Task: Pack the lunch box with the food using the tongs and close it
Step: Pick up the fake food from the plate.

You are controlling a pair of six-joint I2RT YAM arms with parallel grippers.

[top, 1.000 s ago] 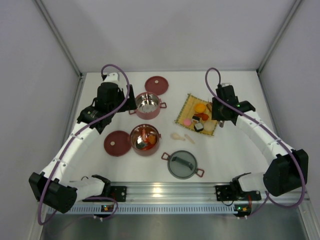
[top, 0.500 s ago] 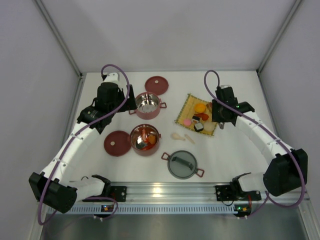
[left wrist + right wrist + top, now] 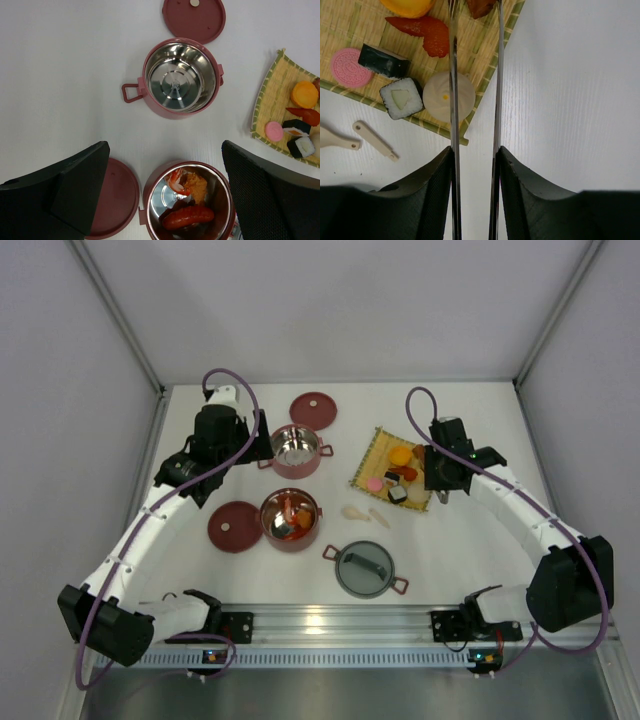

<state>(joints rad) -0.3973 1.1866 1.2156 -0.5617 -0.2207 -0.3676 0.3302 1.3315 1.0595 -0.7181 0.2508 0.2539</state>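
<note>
White tabletop (image 3: 450, 540) shows the job partway: 1 bowl (image 3: 146, 200) holds some food (image 3: 187, 217), the other bowl (image 3: 180, 80) is empty, more pieces (image 3: 401, 97) wait on the mat (image 3: 340, 25) by the tongs (image 3: 453, 75) pinched in the right gripper (image 3: 475, 150), left gripper (image 3: 162, 150) gapes, lids (image 3: 365, 570) off.

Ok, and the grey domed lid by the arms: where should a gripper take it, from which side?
Probably by the arched bar handle on top of the grey domed lid, coming straight down, jaws closing across the bar. The lid lies flat, dome up, too wide and smooth to pinch; the bar is raised, thin and central.
</note>
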